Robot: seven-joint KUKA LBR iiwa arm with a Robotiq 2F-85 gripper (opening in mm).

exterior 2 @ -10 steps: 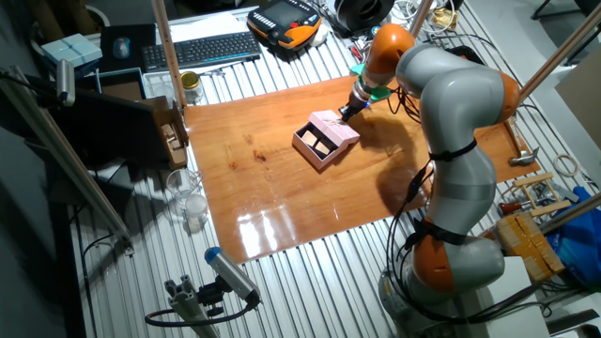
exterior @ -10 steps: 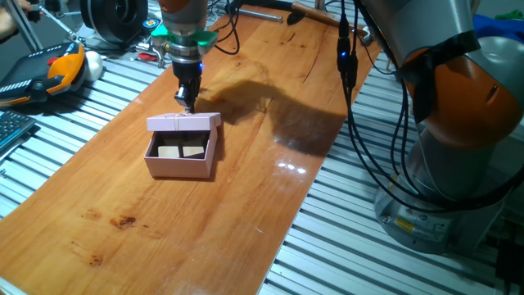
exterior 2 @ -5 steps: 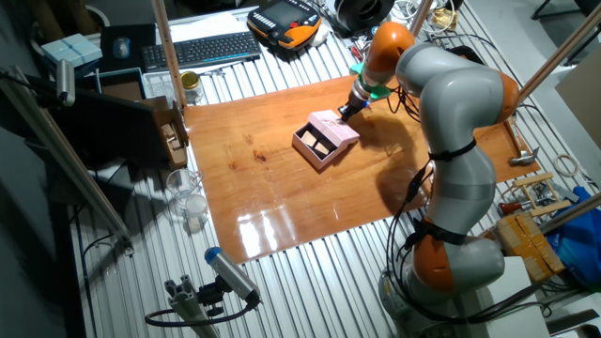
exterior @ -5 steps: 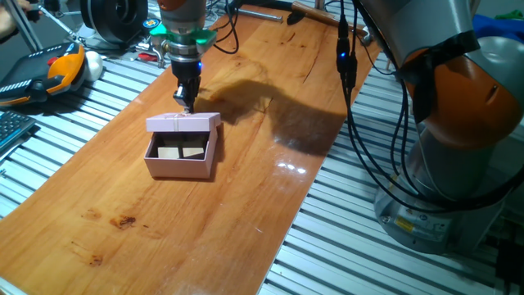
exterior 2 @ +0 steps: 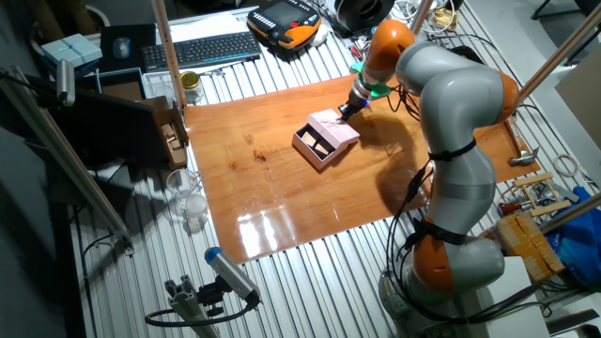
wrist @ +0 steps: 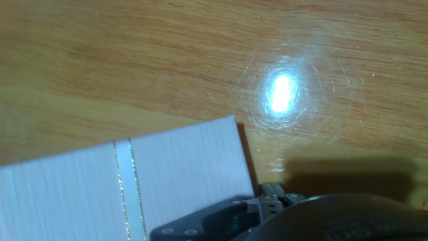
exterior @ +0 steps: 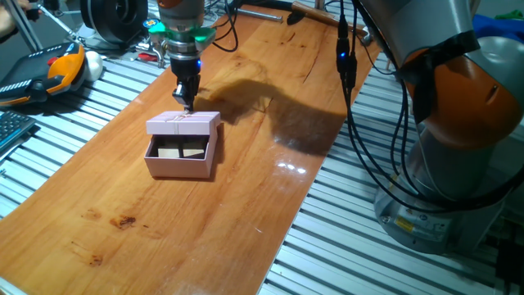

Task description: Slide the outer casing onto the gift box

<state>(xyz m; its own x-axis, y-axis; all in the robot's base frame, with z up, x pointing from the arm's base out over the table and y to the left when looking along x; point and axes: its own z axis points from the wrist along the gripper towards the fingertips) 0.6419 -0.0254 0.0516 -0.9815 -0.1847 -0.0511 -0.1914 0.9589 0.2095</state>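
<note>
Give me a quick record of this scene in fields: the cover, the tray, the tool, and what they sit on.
cover: pale pink square cardboard cover with a thin light string, partly over the tray
tray: pale pink shallow cardboard tray, tan square pieces showing in the uncovered part
tool: two-finger tool pointing down at the cover's far edge; fully shut
surface: wooden tabletop
progress: cover not fully slid on
</note>
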